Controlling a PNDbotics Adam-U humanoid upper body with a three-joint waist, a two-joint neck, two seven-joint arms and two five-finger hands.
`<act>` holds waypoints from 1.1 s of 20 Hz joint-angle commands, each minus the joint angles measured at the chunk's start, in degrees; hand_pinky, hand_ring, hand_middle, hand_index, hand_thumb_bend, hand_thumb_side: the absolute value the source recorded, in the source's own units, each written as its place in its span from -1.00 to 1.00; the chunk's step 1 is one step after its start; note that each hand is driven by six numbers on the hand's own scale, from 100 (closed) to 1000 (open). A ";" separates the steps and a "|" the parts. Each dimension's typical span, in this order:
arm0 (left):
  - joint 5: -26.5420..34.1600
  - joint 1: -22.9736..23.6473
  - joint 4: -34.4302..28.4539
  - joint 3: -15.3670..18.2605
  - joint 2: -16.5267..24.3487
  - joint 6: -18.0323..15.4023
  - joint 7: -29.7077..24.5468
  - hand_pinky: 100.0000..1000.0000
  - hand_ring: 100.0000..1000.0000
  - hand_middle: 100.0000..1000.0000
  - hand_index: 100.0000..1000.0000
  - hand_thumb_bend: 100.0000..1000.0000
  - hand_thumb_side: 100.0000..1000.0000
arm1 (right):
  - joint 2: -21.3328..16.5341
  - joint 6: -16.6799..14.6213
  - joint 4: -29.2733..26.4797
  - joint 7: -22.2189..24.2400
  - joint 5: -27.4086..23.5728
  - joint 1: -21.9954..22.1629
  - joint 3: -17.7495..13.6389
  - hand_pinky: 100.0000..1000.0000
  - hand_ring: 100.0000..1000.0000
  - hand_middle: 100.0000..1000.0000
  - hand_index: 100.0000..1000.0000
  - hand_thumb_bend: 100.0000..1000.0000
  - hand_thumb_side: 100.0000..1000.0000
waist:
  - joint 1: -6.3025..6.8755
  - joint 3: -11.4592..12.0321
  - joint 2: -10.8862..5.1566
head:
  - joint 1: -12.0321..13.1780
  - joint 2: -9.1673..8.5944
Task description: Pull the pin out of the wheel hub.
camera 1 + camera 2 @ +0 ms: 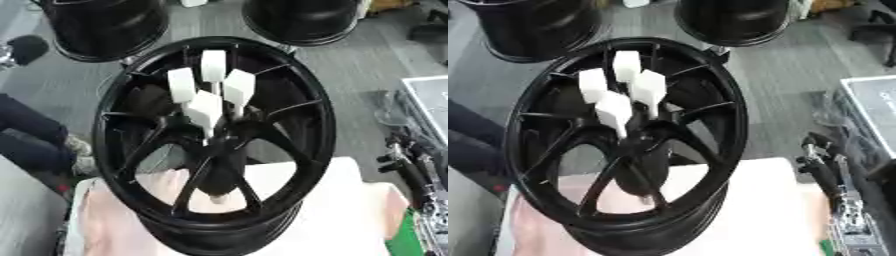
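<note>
Four white-headed pins (205,109) are seated in the wheel hub (214,142) at the worktop's (737,210) far edge. The right hand (820,167), apparently relaxed, is kept off the right edge; it touches no pin.

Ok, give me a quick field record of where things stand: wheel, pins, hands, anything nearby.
wheel: black spoked wheel hub stands tilted on a white padded surface
pins: four white block-headed pins stand out of the hub centre, clustered together, none pulled yet
right hand: right hand shows at the right edge, beside the wheel, not touching it; finger state unclear
left hand: just in view at the upper left edge
background: two more black wheels on the grey floor behind
</note>
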 commanded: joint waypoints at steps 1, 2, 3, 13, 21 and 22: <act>-2.07 -3.01 3.77 -3.25 -1.60 -9.03 -8.83 0.30 -0.05 0.54 0.71 -0.68 0.57 | -1.55 -0.08 -0.44 0.18 0.30 0.03 0.08 -0.17 0.03 0.48 0.64 -1.00 0.20 | 0.08 -0.20 -1.14 | -0.47 -0.10; -2.28 -3.87 4.95 -3.87 -2.59 -9.37 -9.52 0.30 -0.03 0.54 0.69 -0.66 0.58 | -1.55 -0.08 -0.41 0.19 0.29 0.10 0.09 -0.17 0.03 0.48 0.64 -1.00 0.20 | 0.12 -0.24 -1.21 | -0.68 -0.10; -2.61 -4.69 5.97 -4.32 -3.54 -9.63 -10.14 0.30 -0.03 0.53 0.69 -0.66 0.58 | -1.53 -0.08 -0.37 0.19 0.27 0.16 0.10 -0.17 0.03 0.48 0.64 -1.00 0.20 | 0.12 -0.22 -1.28 | -0.96 -0.10; -12.58 -9.24 12.88 -7.04 -11.48 -13.00 -13.80 0.28 -0.01 0.58 0.69 -0.48 0.51 | -1.43 -0.16 -0.20 0.50 0.23 0.43 0.37 -0.17 0.03 0.48 0.64 -1.00 0.20 | -0.08 -0.05 -1.97 | -2.49 -0.10; -22.53 -9.84 16.72 -7.51 -16.16 -16.30 -13.85 0.27 -0.01 0.59 0.67 -0.35 0.57 | -1.28 -0.21 -0.14 0.65 0.13 0.47 0.50 -0.17 0.03 0.48 0.64 -1.00 0.21 | -0.14 -0.40 -1.89 | -2.61 -0.14; -23.61 -9.91 17.12 -7.55 -16.60 -16.52 -13.75 0.27 0.00 0.59 0.67 -0.34 0.61 | -1.28 -0.21 -0.15 0.67 0.12 0.45 0.53 -0.17 0.03 0.48 0.64 -1.00 0.21 | -0.14 -0.47 -1.85 | -2.61 -0.21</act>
